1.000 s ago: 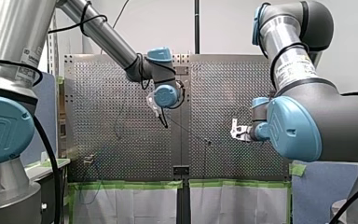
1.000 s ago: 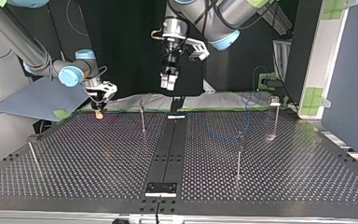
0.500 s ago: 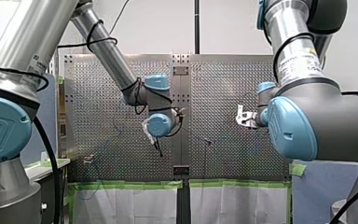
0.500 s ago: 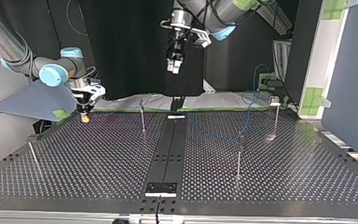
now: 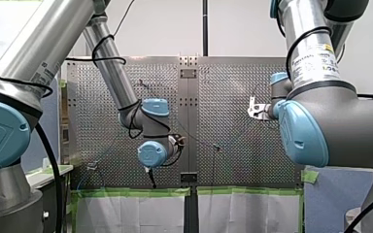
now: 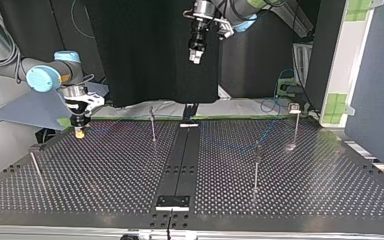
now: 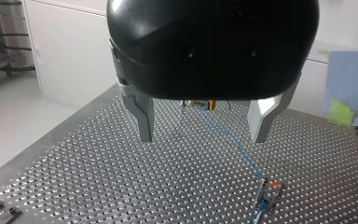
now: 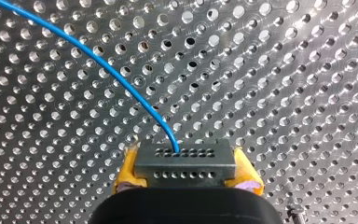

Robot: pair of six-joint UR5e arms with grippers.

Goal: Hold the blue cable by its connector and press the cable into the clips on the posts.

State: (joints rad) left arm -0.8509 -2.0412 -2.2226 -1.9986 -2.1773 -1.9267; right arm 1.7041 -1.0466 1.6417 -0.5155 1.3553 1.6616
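Perforated metal table [image 6: 105, 165]: cable-routing step in hand. Black left gripper [image 7: 204, 126] high above, jaws wide apart, empty. Yellow-padded right gripper [image 6: 80, 131] low near the table's edge, clamped on the dark rectangular connector [image 8: 185, 163] of the thin blue cable [image 8: 98, 60]. Next, probably: guide cable over nearest thin metal post [image 6: 152, 125], press down into clip.

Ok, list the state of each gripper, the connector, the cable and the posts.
Right gripper, shut on the connector.
Connector, clamped between yellow pads.
Left gripper, open, empty.
Cable, runs from connector to a clip; whether it is seated cannot be told.
Posts, upright.
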